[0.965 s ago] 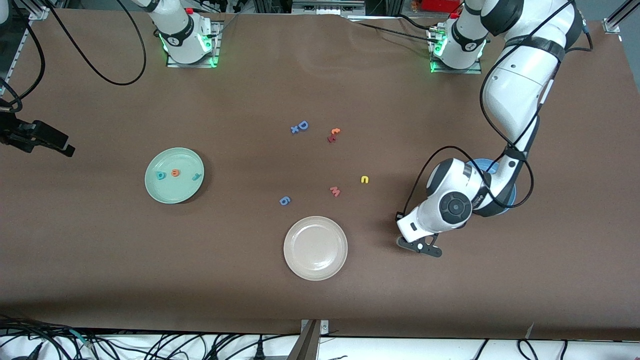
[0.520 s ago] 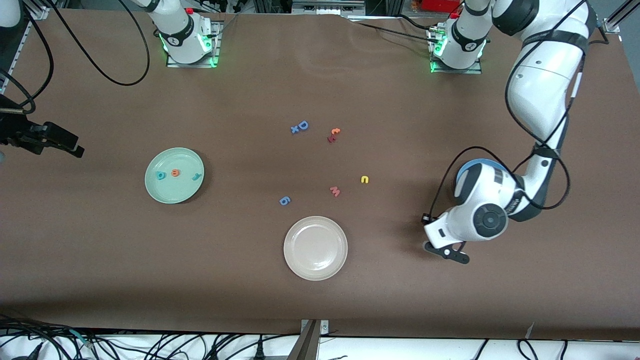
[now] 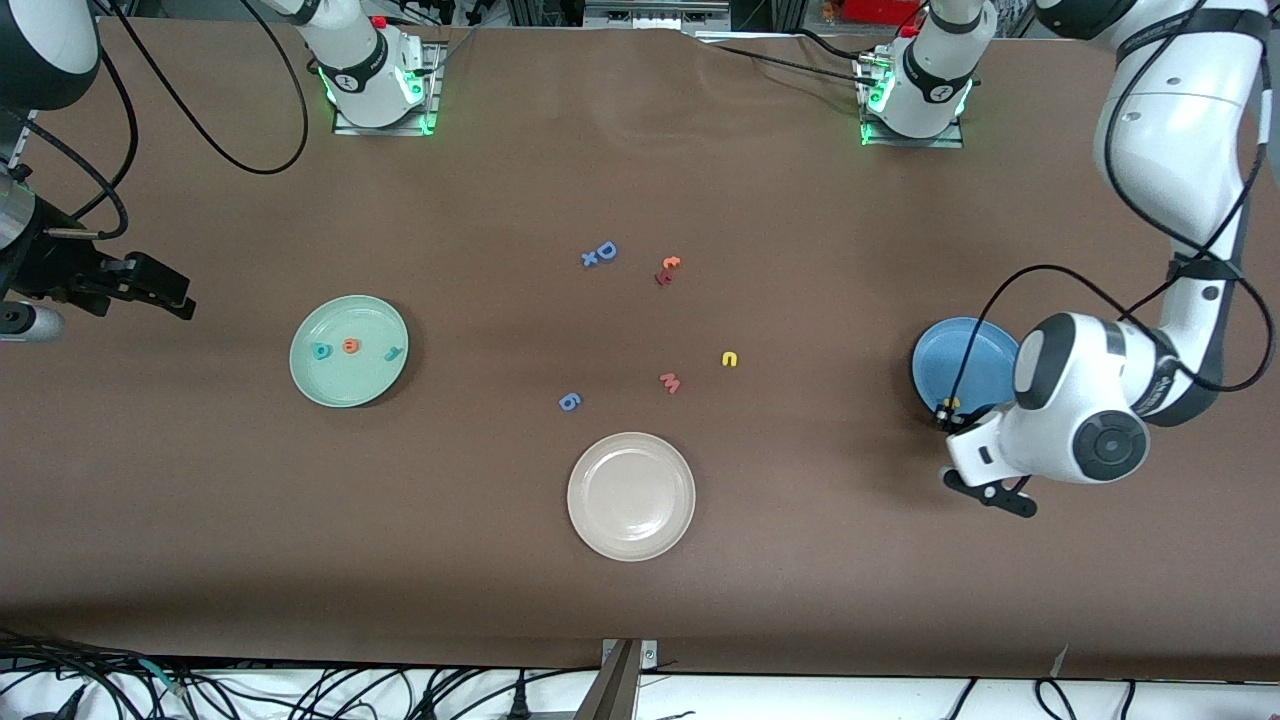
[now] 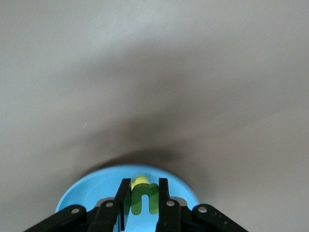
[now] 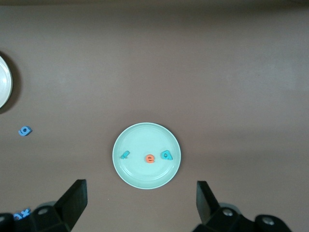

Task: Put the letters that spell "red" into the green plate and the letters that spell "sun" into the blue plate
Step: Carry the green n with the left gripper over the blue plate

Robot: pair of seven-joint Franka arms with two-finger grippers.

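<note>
Currently the left gripper (image 4: pixel 141 203) has its fingers (image 4: pixel 122 200) pinched narrow on a green "n"/"u" letter (image 4: pixel 143 199), held up in the air over the blue plate (image 3: pixel 965 362) at the left arm's end of the tabletop (image 3: pixel 800 560). Left wrist view shows a yellow letter (image 4: pixel 139 181) lying in that plate just past the held one; front view also shows a yellow speck (image 3: pixel 951 404) at the plate's camera-side rim, next to the wrist. Right gripper (image 5: pixel 140 205) hangs with fingers spread wide and nothing between them, over bare tabletop near the right arm's end, just beside the green plate (image 3: pixel 301 375). That plate already holds the teal "d" (image 3: pixel 321 350), orange "e" (image 3: pixel 350 346) and teal "r" (image 3: pixel 394 353) in a row, apart from each other. One more yellow "n"/"u" (image 3: pixel 729 359) sits on the open tabletop mid-table, near the pink "m" (image 3: pixel 670 382). Other strays: blue "6" (image 3: pixel 569 401), blue "D" with small "x" (image 3: pixel 600 253), red/orange pair (image 3: pixel 667 270), cream plate (image 3: pixel 590 520) nearest the camera. Wide bare brown surface between the blue plate and the mid-table letters; the left arm's elbow hangs close to the tabletop's end edge.
</note>
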